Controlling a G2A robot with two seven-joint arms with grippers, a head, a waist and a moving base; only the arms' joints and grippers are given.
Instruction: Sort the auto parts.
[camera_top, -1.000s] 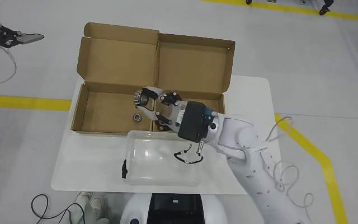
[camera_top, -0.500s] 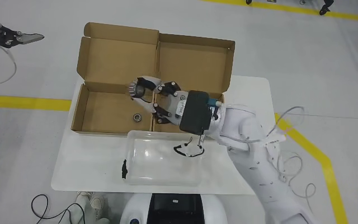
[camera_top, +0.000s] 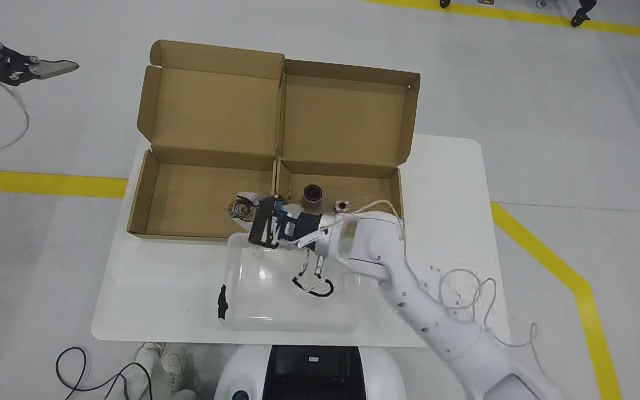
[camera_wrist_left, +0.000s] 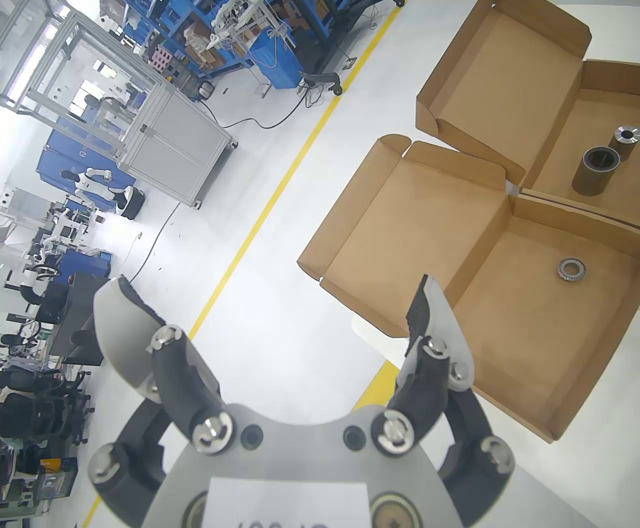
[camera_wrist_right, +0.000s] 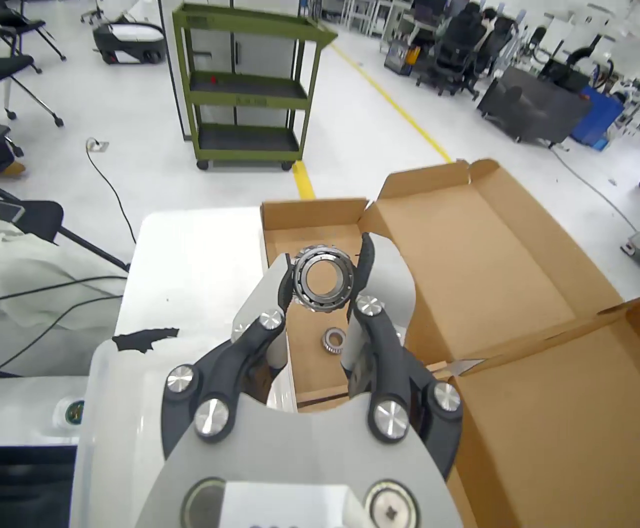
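My right gripper is shut on a steel roller bearing, held well above the floor of the left cardboard box. From above, that bearing and the gripper sit near the box's front right corner. A smaller bearing lies on the box floor below the fingers; it is also in the left wrist view as the lone bearing. The right box holds a dark sleeve and a smaller metal cylinder. My left gripper stands open and holds nothing, off the table over the floor at far left.
A clear plastic bin stands on the white table in front of the boxes, under my right forearm, with a black scrap at its left end. Both box lids stand open at the back.
My right gripper, still holding the bearing, has dropped from above the box divider down and forward to well above the left box. The left arm has kept still.
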